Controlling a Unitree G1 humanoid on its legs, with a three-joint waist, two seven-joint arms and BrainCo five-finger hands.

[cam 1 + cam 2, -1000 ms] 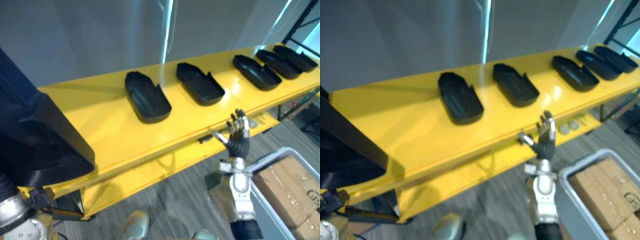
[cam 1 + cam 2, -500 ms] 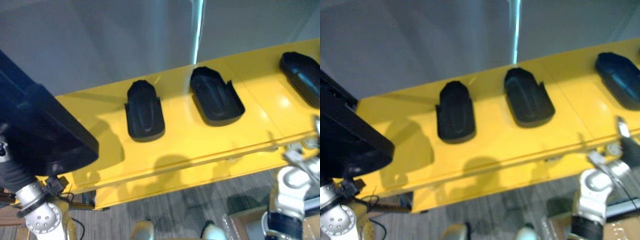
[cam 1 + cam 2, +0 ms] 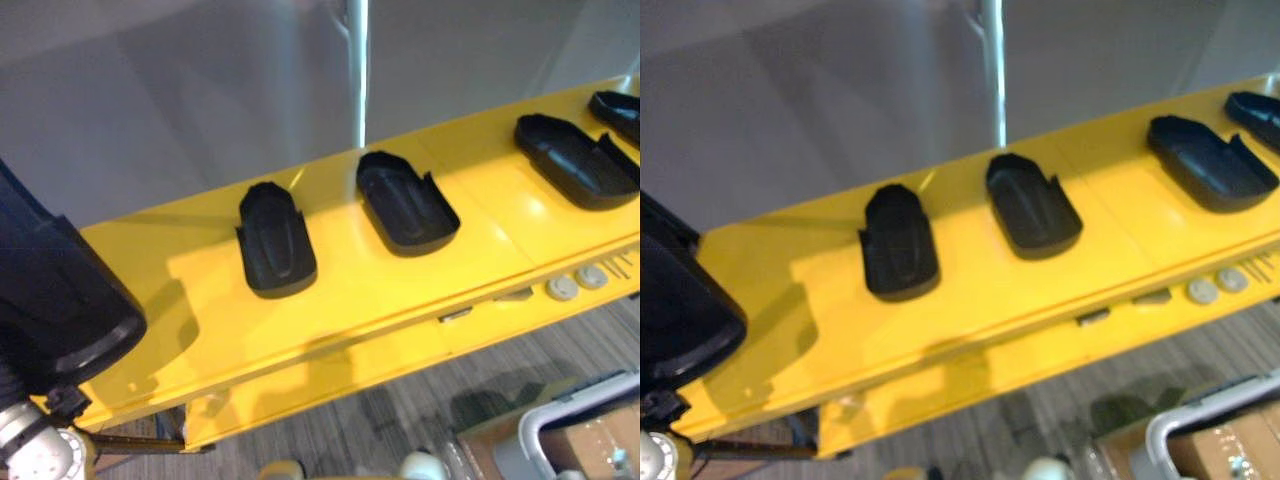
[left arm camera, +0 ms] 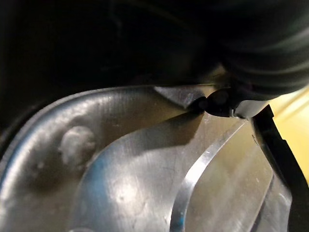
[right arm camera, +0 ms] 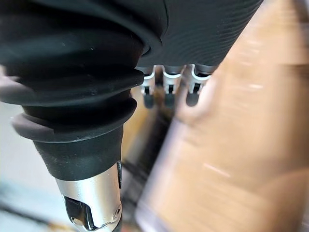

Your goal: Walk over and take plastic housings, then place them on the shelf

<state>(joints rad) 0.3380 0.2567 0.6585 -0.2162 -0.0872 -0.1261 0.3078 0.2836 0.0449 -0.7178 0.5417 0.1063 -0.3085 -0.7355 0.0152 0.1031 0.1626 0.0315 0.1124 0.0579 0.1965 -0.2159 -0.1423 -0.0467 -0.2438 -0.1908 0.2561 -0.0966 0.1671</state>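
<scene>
The left hand (image 4: 260, 43) is carrying a large glossy black plastic housing (image 3: 60, 300) at eight o'clock. Its fingers are hidden, so the grip is unclear. The right hand (image 5: 169, 95) is hanging loosely open and empty. More black housings (image 3: 275, 240) are lying spaced along the long yellow shelf (image 3: 400, 290) toward two o'clock, probably leaving the nine o'clock end free for this one.

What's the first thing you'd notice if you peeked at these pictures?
The bright yellow shelf jumps out first, stretching slantwise across the head views. Black plastic housings lie on top of it in a spaced row. A nearer housing looms dark at the lower left, and a cardboard box sits in a grey bin on the floor at the lower right.
</scene>
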